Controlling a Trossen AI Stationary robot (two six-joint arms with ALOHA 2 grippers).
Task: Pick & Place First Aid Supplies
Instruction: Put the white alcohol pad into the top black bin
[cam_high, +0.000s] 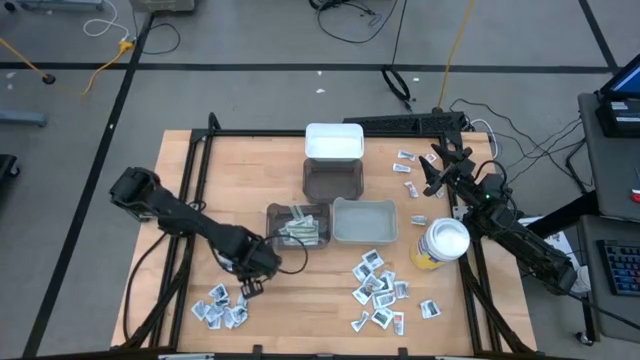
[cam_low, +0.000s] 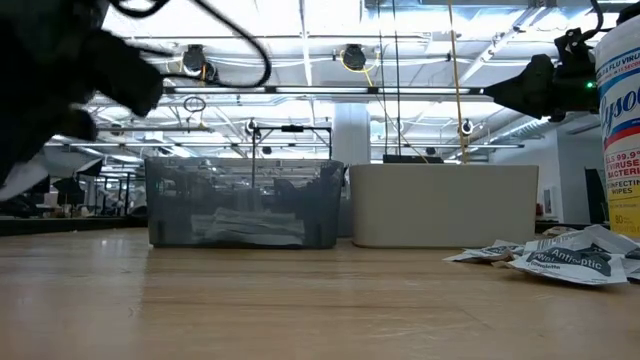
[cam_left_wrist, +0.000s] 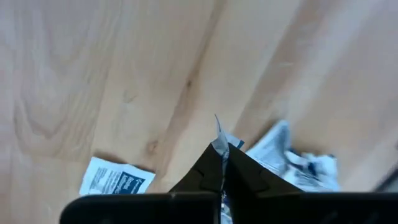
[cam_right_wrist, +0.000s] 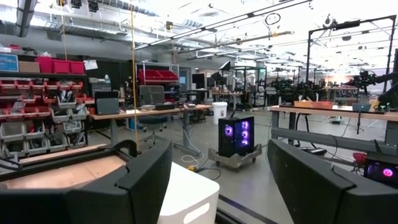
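My left gripper (cam_high: 250, 286) (cam_left_wrist: 222, 154) points down over the near left of the wooden table, just to the right of a pile of small white first aid packets (cam_high: 222, 306), and is shut on one white packet (cam_left_wrist: 218, 138). Below it, loose packets (cam_left_wrist: 115, 180) (cam_left_wrist: 291, 163) lie flat on the wood. A second pile of packets (cam_high: 380, 288) lies at the near right, and a few more (cam_high: 406, 166) at the far right. My right gripper (cam_high: 436, 166) (cam_right_wrist: 217, 180) waits raised at the table's far right, open, with nothing between its fingers. My left gripper pinches a white packet between its two fingertips, coming from above and pointing down. Only a thin edge of the packet (cam_left_wrist: 217, 132) shows past the tips, seen edge-on. The packet looks lifted off the table, above the packets lying there.
In the table's middle stand several small bins: a white one (cam_high: 334, 141), a dark clear one (cam_high: 332, 181), a dark one holding strip wrappers (cam_high: 297, 224) and a pale one (cam_high: 364, 220). A yellow canister with a white lid (cam_high: 441, 245) stands at the right.
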